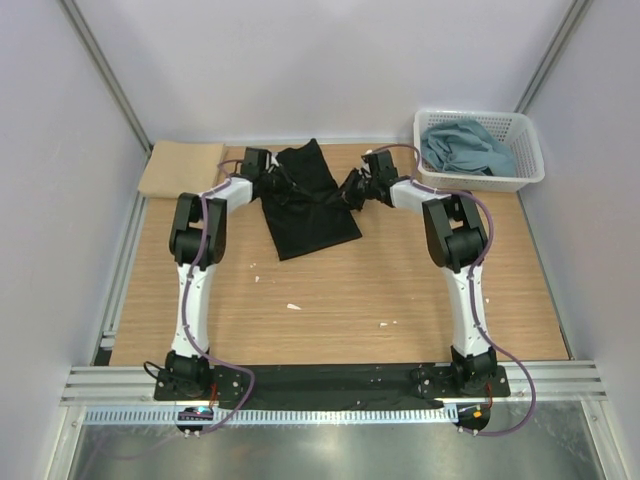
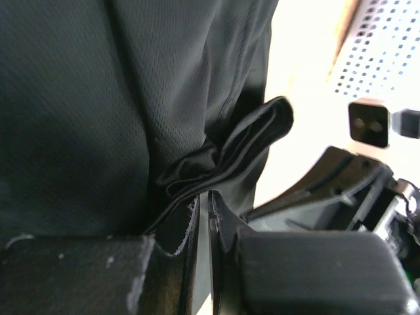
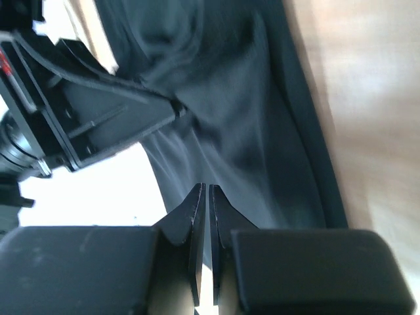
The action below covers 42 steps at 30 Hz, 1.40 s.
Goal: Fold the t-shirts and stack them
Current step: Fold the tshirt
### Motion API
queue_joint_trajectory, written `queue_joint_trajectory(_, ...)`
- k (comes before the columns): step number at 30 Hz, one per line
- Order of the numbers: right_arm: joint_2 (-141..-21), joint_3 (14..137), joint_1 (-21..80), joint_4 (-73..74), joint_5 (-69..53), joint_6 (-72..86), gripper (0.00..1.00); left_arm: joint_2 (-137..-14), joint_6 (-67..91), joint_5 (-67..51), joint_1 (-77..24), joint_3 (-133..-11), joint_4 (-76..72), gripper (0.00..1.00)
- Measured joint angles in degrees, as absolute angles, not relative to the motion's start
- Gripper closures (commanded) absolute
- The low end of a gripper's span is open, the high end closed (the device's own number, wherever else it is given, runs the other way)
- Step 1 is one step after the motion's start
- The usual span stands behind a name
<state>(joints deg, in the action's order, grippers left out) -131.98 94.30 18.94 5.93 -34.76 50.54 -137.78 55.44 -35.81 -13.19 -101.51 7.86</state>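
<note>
The black t-shirt lies in the far middle of the table, narrow and part folded, its upper part pulled between my two grippers. My left gripper is shut on its middle; the left wrist view shows bunched black cloth at the closed tips. My right gripper is shut on its right edge; the right wrist view shows cloth drawn taut from the closed tips. A folded tan t-shirt lies at the far left. Blue-grey t-shirts lie in the basket.
The white lattice basket stands at the far right corner and shows in the left wrist view. Small white scraps lie on the wooden table. Walls close in the back and both sides.
</note>
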Motion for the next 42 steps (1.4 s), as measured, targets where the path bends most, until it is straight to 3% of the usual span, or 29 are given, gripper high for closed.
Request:
queue_joint_trajectory(18,-148.14,107.15,17.34,-11.31,-36.4,68.29,0.92,-129.4,58.06,-39.77,-11.03,-90.21,1.19,0.9)
queue_joint_trajectory(29,-149.01,107.18,16.03,-14.63,-35.9,72.66,0.89,-128.31,56.73,-41.25,-3.03,-88.6,-0.54,0.91)
queue_joint_trajectory(39,-149.95,108.14,15.4,-15.46,-36.03,73.17,0.89,-134.13,53.3,-42.09,-2.15,-89.8,0.89,0.92)
queue_joint_trajectory(42,-150.5,110.08,15.11,-13.15,-36.23,72.12,0.89,-134.15,50.33,-40.97,-2.15,-92.49,4.32,0.85)
